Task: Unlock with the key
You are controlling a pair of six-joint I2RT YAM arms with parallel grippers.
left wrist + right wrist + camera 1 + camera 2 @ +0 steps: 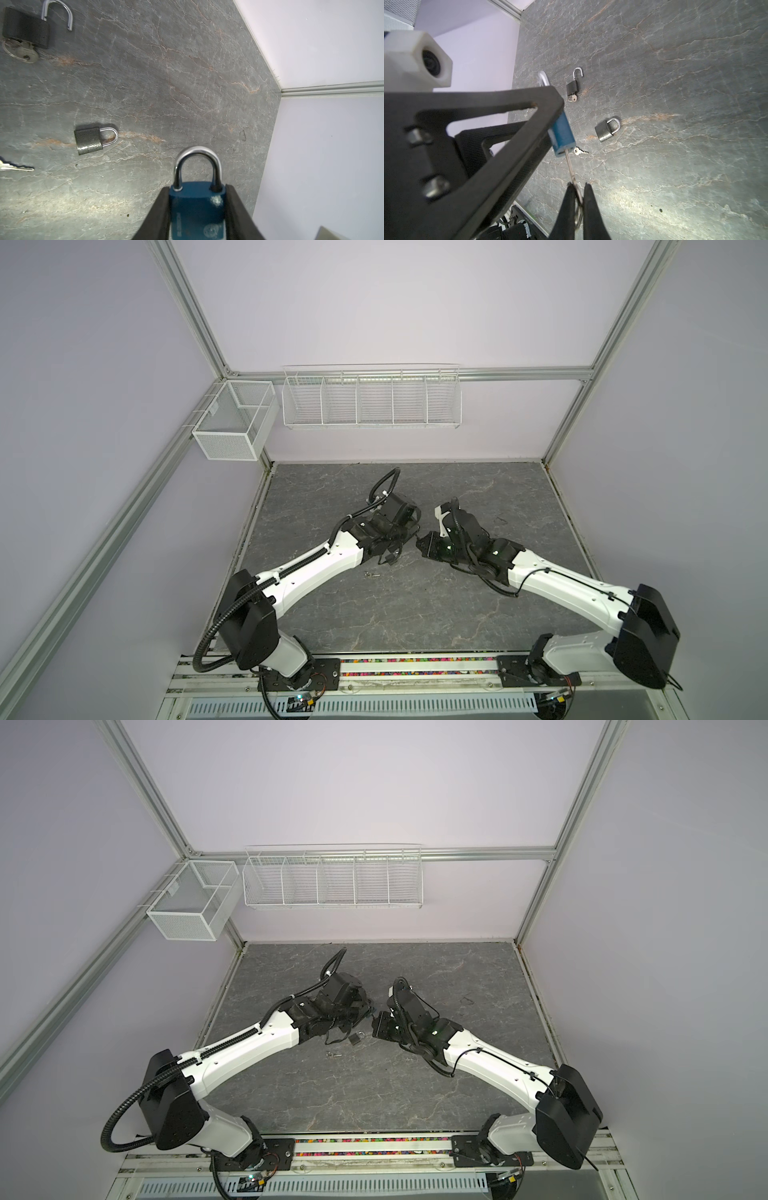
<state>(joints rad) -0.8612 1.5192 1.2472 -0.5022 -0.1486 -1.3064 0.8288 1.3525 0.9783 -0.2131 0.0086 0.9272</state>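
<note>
Left fingers (158,212) clamp the blue lock (197,207) off the bench (166,83); right fingers (568,199) pinch the key (569,166), blade in that lock's keyway. Shackle (197,151) looks seated, so the turn and pop are likely left; below the blue lock lie an open black lock (26,28), a shut grey lock (89,140), a spare key (16,167). Blue lock's side lettering and round stamp: too blurred to read.

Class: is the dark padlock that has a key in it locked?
No: the dark padlock has its shackle swung open, one end free.
</note>
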